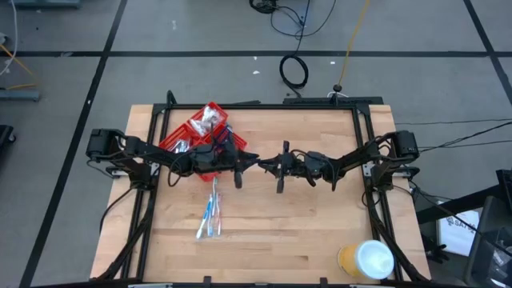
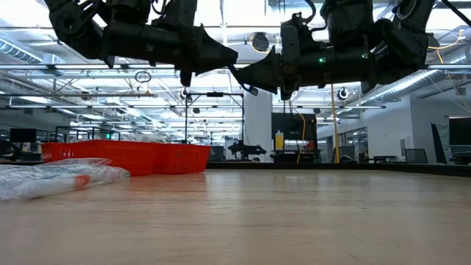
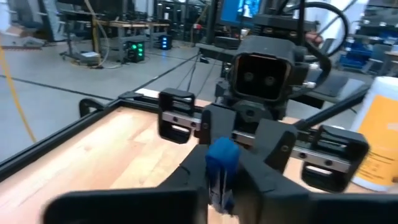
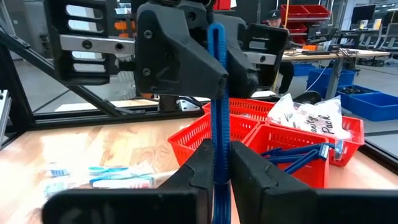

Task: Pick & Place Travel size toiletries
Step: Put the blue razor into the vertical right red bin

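Both grippers meet tip to tip above the middle of the table, left gripper (image 1: 253,164) and right gripper (image 1: 269,166). Each is shut on one dark blue stick-like piece (image 4: 216,93), which bridges them. The red tray (image 1: 200,136) rests on the table under the left arm. It holds white crinkly packets (image 4: 306,118) and more dark blue pieces (image 4: 297,155). Blue-and-white toothbrushes (image 1: 210,213) lie flat on the table nearer the near edge. I see no metal clippers. My left gripper pinches one end of the blue stick (image 3: 221,157) between its two fingers, coming level from the table's left, with the stick slanting across the fingers. My right gripper pinches the other end of the stick (image 4: 215,163) between its two fingers, level from the table's right, also with the stick slanting across them. The stick is lifted clear of the table.
A large yellow tub with a white top (image 1: 368,260) stands near the table's near right corner. Black frame rails (image 1: 364,144) run along the table's sides. Bare wood (image 1: 304,224) lies below and in front of the grippers. A person sits in the room behind (image 4: 273,37).
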